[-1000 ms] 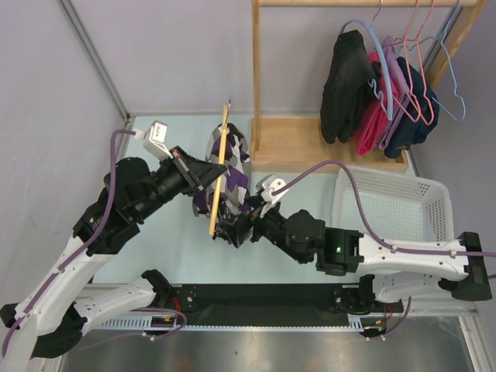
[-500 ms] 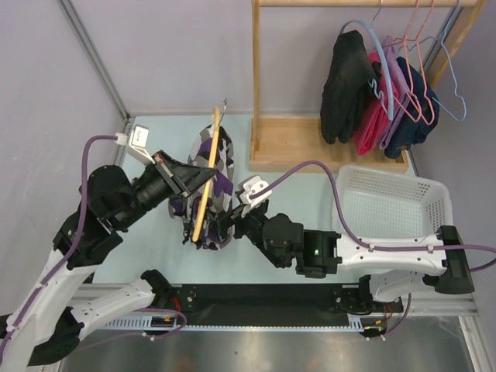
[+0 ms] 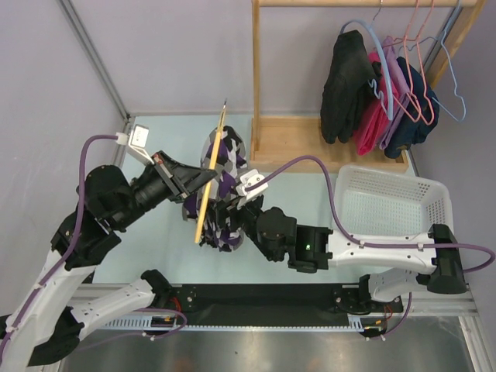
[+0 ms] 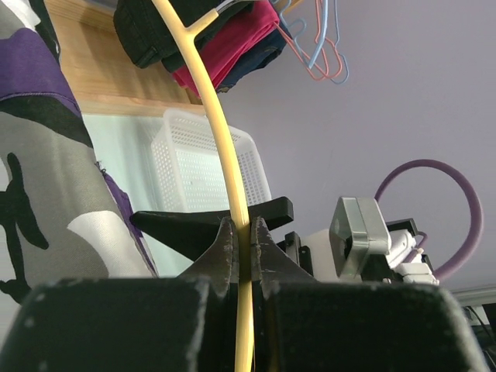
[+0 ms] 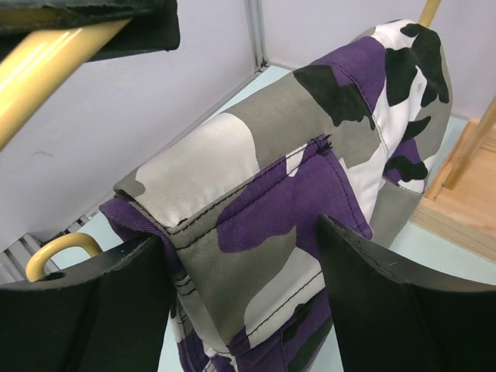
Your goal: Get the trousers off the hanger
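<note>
The trousers are camouflage, purple, grey, white and black, and hang folded over a yellow hanger above the table. My left gripper is shut on the hanger's bar, seen close in the left wrist view, with the trousers to its left. My right gripper is open, and in the right wrist view its jaws straddle a folded edge of the trousers. The hanger crosses the top left of that view.
A white plastic basket stands on the table at the right. A wooden rack behind it carries several dark, pink and purple garments on wire hangers. Grey walls close the left and back sides.
The left arm has drawn the hanger and trousers to the left. The right gripper has followed leftward and now straddles the trousers' lower fold.
</note>
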Robot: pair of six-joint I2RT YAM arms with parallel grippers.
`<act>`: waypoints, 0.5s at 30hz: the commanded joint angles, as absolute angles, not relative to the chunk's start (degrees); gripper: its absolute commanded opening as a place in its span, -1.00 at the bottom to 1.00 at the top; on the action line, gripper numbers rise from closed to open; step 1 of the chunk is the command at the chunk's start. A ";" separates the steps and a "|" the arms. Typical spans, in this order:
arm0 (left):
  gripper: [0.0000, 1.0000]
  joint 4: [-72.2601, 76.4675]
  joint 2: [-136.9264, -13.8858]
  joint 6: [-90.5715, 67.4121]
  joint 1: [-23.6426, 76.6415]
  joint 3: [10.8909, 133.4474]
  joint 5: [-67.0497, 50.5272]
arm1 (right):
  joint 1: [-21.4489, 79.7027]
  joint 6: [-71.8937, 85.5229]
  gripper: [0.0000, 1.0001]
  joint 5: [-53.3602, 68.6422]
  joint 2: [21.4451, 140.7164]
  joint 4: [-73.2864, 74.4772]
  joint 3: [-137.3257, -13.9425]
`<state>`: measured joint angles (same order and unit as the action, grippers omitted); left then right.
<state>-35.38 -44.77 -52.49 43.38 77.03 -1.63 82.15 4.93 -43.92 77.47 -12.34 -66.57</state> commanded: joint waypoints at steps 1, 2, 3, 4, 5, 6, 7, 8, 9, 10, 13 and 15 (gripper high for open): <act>-0.99 -22.15 -42.54 -51.86 43.59 82.62 -2.99 | 81.12 4.93 0.45 -47.19 78.48 -15.64 -69.43; -0.99 -22.32 -42.45 -51.86 43.59 82.70 -2.99 | 80.95 4.75 0.44 -47.46 78.92 -15.64 -69.61; -0.99 -22.41 -42.36 -51.86 43.59 82.71 -2.99 | 80.95 4.40 0.43 -47.72 79.19 -15.56 -69.87; -0.99 -22.50 -42.36 -51.94 43.59 82.79 -3.16 | 80.95 4.05 0.40 -48.07 79.45 -16.34 -69.96; -1.00 -22.50 -42.19 -52.03 43.59 82.62 -3.25 | 81.21 3.35 0.39 -48.51 80.06 -17.13 -70.05; -0.99 -22.50 -42.10 -52.12 43.59 82.62 -3.25 | 81.38 2.30 0.37 -50.08 80.42 -17.83 -70.22; -0.99 -22.41 -42.01 -52.12 43.59 82.62 -3.25 | 81.65 1.59 0.21 -51.05 80.85 -19.06 -70.40; -0.99 -22.50 -42.01 -52.12 43.59 82.70 -3.16 | 81.82 1.15 0.13 -52.20 81.56 -19.59 -70.92; -0.99 -22.50 -41.92 -52.21 43.59 82.62 -3.08 | 81.91 0.45 0.04 -54.12 82.69 -20.03 -71.45; -0.99 -22.50 -41.92 -52.29 43.59 82.62 -3.16 | 81.83 0.18 -0.07 -55.01 83.49 -20.30 -71.89; -0.99 -22.50 -41.84 -52.38 43.59 82.79 -3.25 | 81.91 -1.39 -0.10 -58.79 86.21 -21.61 -74.26; -0.99 -22.59 -41.66 -52.38 43.59 82.88 -3.25 | 82.18 -2.54 -0.02 -61.24 87.79 -23.46 -74.44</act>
<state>-35.33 -44.73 -52.42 43.20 77.28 0.19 82.91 0.89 -50.83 85.06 -17.74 -71.53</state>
